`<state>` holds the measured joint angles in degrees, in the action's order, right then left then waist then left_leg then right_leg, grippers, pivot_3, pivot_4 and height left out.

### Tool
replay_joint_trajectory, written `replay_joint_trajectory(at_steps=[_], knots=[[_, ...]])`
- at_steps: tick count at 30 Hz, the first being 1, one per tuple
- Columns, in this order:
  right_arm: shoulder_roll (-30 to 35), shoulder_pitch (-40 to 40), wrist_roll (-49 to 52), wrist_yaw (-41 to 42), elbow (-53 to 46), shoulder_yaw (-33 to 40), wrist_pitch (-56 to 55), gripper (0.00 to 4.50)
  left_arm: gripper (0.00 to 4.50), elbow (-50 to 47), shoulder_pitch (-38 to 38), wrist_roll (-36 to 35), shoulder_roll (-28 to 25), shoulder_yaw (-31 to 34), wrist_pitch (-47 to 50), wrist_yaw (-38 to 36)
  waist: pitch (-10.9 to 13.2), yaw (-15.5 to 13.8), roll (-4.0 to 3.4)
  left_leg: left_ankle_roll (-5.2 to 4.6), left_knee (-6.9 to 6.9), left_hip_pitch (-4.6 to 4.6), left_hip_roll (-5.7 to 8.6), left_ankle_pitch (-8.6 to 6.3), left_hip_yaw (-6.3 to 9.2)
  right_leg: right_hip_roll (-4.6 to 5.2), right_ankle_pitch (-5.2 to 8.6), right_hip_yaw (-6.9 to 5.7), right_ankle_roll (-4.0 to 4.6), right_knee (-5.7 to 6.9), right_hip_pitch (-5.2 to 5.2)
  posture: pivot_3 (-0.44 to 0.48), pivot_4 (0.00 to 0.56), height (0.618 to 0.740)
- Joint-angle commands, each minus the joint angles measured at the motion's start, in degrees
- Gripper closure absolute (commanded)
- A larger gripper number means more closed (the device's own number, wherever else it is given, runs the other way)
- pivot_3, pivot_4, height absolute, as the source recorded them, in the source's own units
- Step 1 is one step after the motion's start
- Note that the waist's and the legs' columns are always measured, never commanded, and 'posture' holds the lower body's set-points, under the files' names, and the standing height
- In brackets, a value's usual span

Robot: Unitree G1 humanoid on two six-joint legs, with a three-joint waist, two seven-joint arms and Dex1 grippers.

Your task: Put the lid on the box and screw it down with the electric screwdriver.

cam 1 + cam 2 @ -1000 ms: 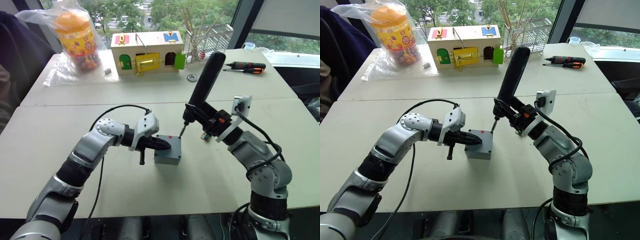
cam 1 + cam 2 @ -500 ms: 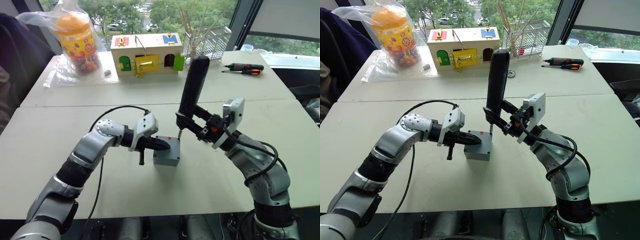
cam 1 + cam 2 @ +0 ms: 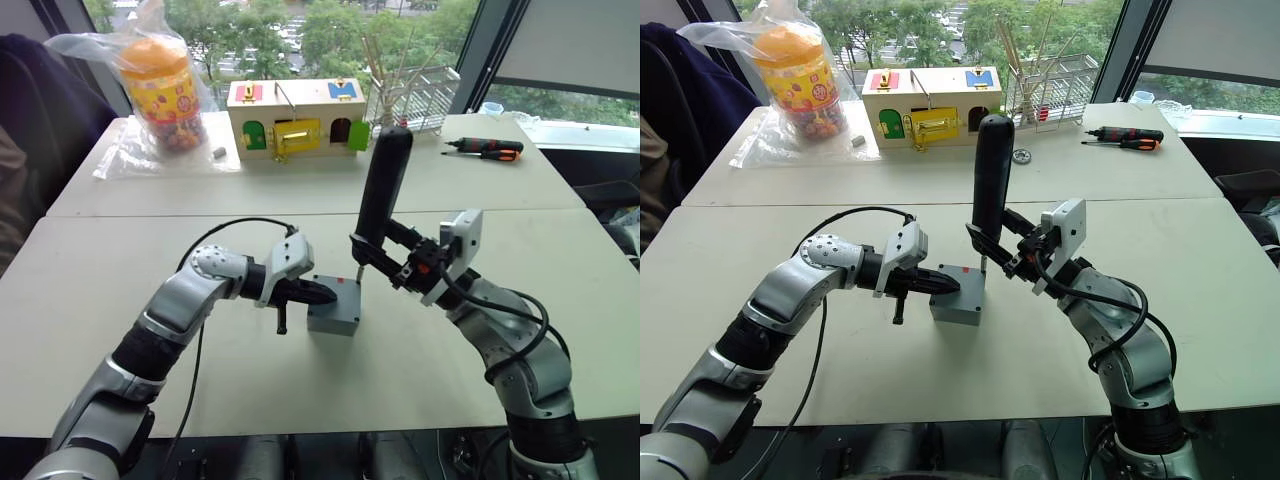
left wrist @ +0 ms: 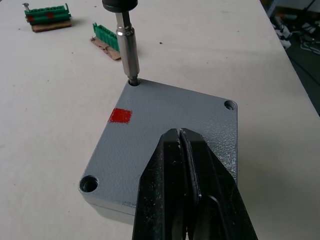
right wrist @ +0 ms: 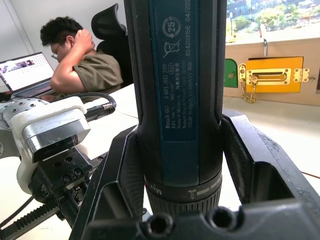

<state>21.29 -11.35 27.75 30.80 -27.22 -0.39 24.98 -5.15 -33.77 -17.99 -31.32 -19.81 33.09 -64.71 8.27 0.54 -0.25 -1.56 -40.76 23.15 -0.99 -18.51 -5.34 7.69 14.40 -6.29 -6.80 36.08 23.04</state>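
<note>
The right tool clamps the heavy, rigid electric screwdriver low on its barrel, bit in a corner hole of the lid, while the closed left tool presses the light, slippery box steady.

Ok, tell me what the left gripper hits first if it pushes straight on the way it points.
Likely the bit of the electric screwdriver, seated in the lid's far corner hole. The left gripper, jaws shut, already lies over the lid and points across it; depth is uncertain.

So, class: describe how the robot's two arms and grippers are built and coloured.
Both arms have silver-grey metal shells with black joints and a black cable looping alongside. Each wrist carries a white camera block. The left gripper and right gripper each have two black fingers.
</note>
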Motion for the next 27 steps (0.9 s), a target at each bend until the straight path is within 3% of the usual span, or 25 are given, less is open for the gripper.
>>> replay_joint_trajectory(at_steps=[1,13,27], knots=[[0.81,3.71,-1.55,0.79,3.58,-3.49,2.8,2.68,4.5,-0.21,1.17,1.09,-0.52,-1.25,0.96,-0.05,-0.12,0.01,0.01,0.0,0.0,0.0,0.0,0.0,0.0,0.0,0.0,0.0,0.0,0.0,0.0,0.0,0.15,0.711],[0.97,5.12,-3.08,0.07,5.38,-3.36,1.65,2.68,4.5,0.03,1.03,1.31,-0.38,-1.42,1.01,-0.25,-0.25,0.01,0.03,-0.1,0.15,-0.63,-0.02,-0.09,0.05,0.05,0.07,-0.02,0.06,-0.16,-0.63,0.0,0.15,0.711],[1.48,2.5,-1.62,-0.55,3.43,-1.62,3.12,2.68,4.5,-0.03,1.32,1.35,0.1,-1.33,1.18,0.35,-0.26,-0.01,0.03,-0.12,0.17,-0.66,-0.01,-0.12,0.06,0.12,0.11,-0.01,0.11,-0.25,-0.63,0.0,0.15,0.711]])
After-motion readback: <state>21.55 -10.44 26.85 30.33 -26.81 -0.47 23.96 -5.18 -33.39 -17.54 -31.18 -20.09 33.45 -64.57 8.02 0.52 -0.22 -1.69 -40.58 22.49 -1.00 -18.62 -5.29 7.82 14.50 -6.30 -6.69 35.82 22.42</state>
